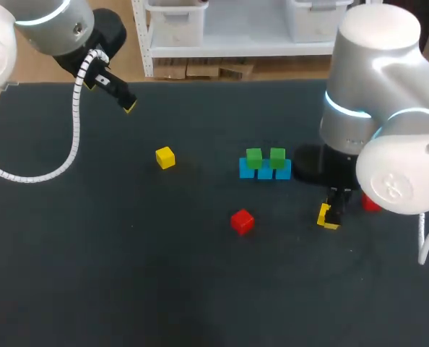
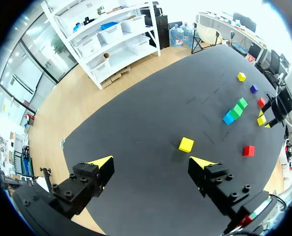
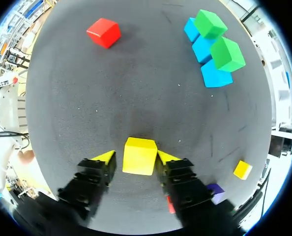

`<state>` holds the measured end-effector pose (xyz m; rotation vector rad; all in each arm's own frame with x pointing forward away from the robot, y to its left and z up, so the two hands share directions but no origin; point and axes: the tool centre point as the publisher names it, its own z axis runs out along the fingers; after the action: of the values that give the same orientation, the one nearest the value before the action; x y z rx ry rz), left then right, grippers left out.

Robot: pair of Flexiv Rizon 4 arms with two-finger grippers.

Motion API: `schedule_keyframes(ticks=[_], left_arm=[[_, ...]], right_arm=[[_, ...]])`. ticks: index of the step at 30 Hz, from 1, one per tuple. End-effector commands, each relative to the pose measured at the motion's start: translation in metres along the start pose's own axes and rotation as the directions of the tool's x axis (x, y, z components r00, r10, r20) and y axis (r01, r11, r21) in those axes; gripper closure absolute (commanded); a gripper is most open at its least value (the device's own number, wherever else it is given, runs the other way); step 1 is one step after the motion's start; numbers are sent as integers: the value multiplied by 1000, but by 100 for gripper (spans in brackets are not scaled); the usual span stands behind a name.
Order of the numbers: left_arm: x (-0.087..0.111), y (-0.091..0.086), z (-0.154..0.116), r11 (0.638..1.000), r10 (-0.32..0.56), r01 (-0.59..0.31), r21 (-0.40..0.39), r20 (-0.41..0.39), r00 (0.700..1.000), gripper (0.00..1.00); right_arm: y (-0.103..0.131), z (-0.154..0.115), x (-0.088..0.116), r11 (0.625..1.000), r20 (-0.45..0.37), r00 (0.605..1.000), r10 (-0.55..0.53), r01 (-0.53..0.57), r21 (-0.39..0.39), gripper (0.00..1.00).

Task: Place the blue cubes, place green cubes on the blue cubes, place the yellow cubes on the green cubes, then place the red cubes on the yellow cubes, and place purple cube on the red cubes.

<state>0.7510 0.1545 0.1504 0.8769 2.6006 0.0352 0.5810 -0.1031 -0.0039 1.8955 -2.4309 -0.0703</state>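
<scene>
Squarely between parted fingers (image 3: 105, 157) of the right pincer (image 3: 136, 157), one yellow cube (image 3: 139, 155).

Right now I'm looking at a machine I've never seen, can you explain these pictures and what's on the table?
This is a two-armed robot. One picture looks down from above; the other two come from a camera on each wrist. On the dark table three blue cubes in a row carry two green cubes; a yellow cube and a red cube lie loose. The left gripper is open, empty. The right gripper is at a second yellow cube; whether it grips is unclear.
</scene>
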Motion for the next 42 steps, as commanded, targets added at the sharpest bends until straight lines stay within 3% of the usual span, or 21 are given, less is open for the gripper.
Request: schedule_keyframes(ticks=[1, 7, 17, 27, 35, 42], left_arm=[[-1, 1, 0, 1000, 2, -2, 3, 0, 1000, 0], [-1, 1, 0, 1000, 2, -2, 3, 0, 1000, 0], [-1, 1, 0, 1000, 2, -2, 3, 0, 1000, 0], [-1, 1, 0, 1000, 2, -2, 3, 0, 1000, 0], [-1, 1, 0, 1000, 2, -2, 3, 0, 1000, 0], [-1, 1, 0, 1000, 2, -2, 3, 0, 1000, 0]], right_arm=[[-1, -5, 2, 1000, 1, 1000, -3, 3, 10, 100], [-3, -21, 5, 999, 6, 1000, -22, 22, 40, 100], [-10, -82, 8, 989, -2, 997, -78, 78, 128, 100], [-12, -132, -32, 955, 3, 982, -189, 183, 233, 100], [-20, -146, -60, 929, -22, 963, -269, 265, 258, 100], [-35, -140, -80, 927, -29, 958, -284, 282, 246, 100]])
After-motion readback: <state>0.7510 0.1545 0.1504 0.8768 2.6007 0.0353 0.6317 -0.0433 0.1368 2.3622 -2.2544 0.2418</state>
